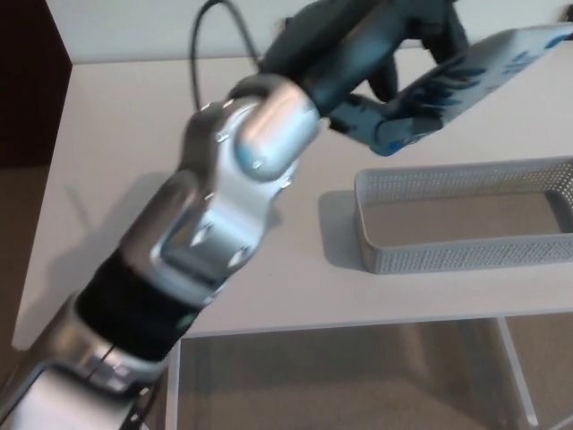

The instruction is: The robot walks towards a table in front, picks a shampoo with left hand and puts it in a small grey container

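Observation:
My left hand [407,45] is shut on a white shampoo tube with blue print [466,76], held tilted in the air, cap end down to the left. The tube hangs above the far left part of the grey mesh container [448,255], which stands on the white table [116,179] at the right. My left arm stretches from the lower left across the table and hides much of the hand. The right hand is out of the picture.
The container runs off the right edge of the picture. Behind the table is a white wall with a dark object at its foot. The table's front edge and legs show below, over a brown floor.

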Robot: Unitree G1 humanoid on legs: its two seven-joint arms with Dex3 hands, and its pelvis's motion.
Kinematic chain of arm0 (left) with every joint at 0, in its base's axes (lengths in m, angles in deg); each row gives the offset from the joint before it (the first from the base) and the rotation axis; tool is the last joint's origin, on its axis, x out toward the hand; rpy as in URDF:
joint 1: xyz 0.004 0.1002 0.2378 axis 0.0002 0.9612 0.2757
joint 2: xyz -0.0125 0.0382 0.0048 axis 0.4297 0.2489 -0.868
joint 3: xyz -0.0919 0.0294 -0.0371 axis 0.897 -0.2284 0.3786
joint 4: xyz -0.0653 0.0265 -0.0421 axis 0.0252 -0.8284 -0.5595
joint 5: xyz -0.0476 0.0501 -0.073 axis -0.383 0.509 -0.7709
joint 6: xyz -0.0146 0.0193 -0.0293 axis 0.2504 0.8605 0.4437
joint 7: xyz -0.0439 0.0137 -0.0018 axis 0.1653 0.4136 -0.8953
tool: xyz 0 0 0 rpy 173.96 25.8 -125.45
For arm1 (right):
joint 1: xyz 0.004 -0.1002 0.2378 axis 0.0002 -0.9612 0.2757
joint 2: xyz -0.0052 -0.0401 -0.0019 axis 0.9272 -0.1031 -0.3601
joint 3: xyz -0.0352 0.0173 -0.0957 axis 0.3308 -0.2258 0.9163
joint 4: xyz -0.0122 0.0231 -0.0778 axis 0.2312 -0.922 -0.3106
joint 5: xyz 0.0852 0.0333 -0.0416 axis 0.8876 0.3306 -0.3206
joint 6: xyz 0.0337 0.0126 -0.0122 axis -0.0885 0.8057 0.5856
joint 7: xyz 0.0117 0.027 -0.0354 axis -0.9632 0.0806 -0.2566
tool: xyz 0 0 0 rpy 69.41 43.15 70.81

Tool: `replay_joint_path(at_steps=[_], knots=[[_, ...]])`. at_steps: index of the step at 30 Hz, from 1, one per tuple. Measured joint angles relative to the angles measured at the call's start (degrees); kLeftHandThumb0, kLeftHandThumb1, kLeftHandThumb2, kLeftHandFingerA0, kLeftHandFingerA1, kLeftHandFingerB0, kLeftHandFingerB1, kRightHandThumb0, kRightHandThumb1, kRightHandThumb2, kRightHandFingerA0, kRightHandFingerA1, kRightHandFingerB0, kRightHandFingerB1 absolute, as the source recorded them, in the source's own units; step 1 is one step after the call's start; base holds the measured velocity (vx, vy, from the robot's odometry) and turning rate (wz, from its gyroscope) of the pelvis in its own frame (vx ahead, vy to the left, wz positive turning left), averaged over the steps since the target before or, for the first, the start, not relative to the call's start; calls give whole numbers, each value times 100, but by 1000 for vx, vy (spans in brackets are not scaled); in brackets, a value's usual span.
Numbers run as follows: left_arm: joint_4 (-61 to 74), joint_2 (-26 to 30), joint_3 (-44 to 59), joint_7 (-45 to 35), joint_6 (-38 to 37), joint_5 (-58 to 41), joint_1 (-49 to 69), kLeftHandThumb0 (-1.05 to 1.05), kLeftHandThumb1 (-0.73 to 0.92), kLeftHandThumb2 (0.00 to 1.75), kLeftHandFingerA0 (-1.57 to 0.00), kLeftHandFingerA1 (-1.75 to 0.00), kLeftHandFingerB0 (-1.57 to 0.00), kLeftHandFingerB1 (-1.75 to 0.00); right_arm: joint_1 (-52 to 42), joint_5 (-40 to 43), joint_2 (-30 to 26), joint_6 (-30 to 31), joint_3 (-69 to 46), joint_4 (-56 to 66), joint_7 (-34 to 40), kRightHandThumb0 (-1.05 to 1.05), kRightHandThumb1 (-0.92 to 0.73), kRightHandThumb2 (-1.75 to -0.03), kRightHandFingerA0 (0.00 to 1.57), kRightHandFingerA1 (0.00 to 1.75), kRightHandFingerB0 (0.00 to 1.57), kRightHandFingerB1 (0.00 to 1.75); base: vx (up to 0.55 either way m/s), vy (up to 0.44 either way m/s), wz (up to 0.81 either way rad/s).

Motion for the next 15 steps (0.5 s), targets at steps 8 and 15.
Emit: replay_joint_path(at_steps=[8, 15], knots=[[-1441, -650, -86, -40, 162, 47, -677, -14, 72, 75, -97, -139, -77, -133, 122, -37, 86, 44, 70, -5, 0, -31, -66, -59, 72, 46, 59, 41, 0, 0, 0], [-2058, -1171, -139, -33, 201, 48, -871, -15, 73, 71, -87, -148, -69, -137, 210, -43, 93, 98, 99, 20, -2, -32, -65, -59, 72, 46, 57, 40, 0, 0, 0]])
